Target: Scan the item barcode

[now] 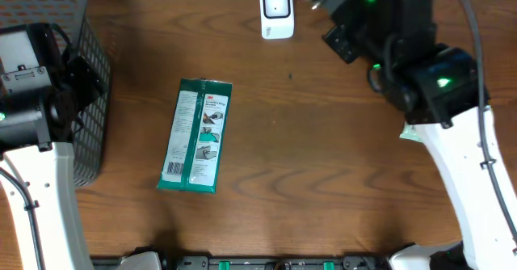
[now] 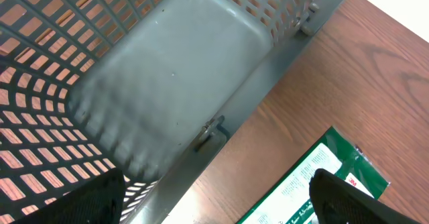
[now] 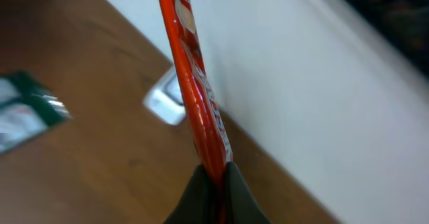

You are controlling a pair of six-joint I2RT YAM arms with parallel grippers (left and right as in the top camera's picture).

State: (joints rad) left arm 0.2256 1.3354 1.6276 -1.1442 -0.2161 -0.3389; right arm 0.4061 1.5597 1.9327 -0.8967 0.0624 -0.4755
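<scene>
Over wooden table (image 1: 323, 181), right claw (image 3: 214, 174) pinches red packet (image 3: 194, 83) upright; left claw (image 2: 218, 194) spread by basket (image 2: 167, 83).

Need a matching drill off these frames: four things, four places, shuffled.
Things:
1. flat red packet
2. green wipes pack
3. white box-shaped scanner
4. grey plastic mesh basket

Places:
a. far edge of brown wooden table
b. table's left end
c. pinched in shut right gripper
d. lying flat, left of centre

Pairs: 1-c, 2-d, 3-a, 4-b.
</scene>
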